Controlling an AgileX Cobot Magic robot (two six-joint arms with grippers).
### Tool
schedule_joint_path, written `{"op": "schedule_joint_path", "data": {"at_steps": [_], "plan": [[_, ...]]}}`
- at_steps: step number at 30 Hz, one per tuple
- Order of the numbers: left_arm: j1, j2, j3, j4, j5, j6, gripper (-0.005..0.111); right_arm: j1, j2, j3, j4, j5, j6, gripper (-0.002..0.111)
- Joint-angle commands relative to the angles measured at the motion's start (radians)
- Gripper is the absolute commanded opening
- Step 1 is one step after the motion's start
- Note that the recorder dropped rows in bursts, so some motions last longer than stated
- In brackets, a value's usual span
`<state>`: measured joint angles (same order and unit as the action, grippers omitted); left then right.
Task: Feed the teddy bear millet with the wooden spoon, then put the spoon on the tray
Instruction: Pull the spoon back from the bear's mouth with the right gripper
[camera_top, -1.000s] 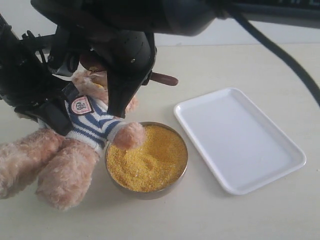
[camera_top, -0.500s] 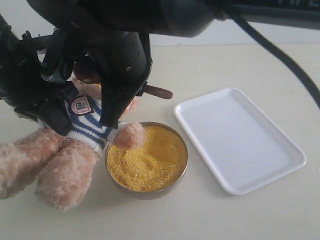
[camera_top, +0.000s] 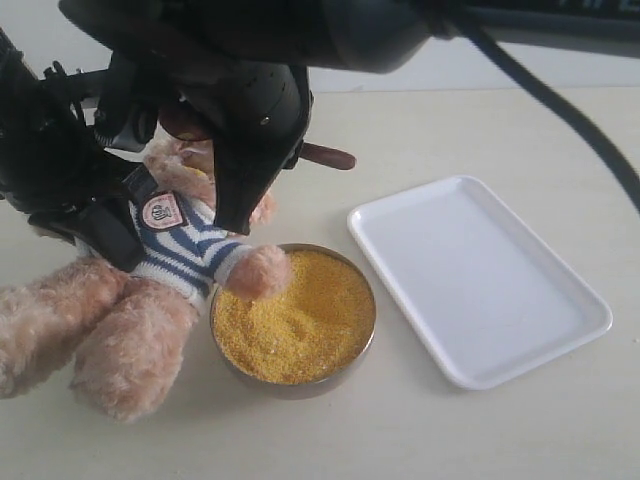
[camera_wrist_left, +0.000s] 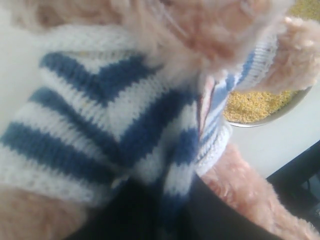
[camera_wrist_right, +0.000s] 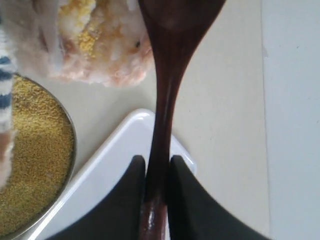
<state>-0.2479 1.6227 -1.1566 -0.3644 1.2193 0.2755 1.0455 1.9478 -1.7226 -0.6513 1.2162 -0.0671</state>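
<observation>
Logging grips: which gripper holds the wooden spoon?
The right gripper, jaws pinching the handle of the wooden spoon; the left gripper clamps the shirt of the teddy bear.

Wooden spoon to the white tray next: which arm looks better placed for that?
The right. The right gripper pinches the wooden spoon by its handle, and the tray lies on its side; the left gripper is clamped on the teddy bear.
</observation>
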Motion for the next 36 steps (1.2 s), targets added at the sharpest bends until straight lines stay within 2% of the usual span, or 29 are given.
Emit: {"op": "schedule_joint_path", "data": {"at_steps": [1, 10, 17, 29, 36], "plan": [[-0.001, -0.011, -0.004, -0.014, 0.002, 0.010, 0.004, 0.000, -0.007, 0.002, -0.005, 0.005, 0.011, 0.000], [-0.001, -0.011, -0.004, -0.014, 0.002, 0.010, 0.004, -0.004, -0.027, 0.002, 0.190, 0.005, -0.061, 0.000], [-0.001, -0.011, -0.004, -0.014, 0.002, 0.010, 0.004, -0.108, -0.112, 0.002, 0.403, 0.005, -0.136, 0.000], [-0.001, -0.011, -0.004, 0.000, 0.002, 0.010, 0.004, -0.159, -0.123, 0.004, 0.468, 0.005, -0.151, 0.000], [-0.001, -0.011, -0.004, 0.013, 0.002, 0.010, 0.004, -0.172, -0.123, 0.089, 0.461, 0.005, -0.138, 0.000]]}}
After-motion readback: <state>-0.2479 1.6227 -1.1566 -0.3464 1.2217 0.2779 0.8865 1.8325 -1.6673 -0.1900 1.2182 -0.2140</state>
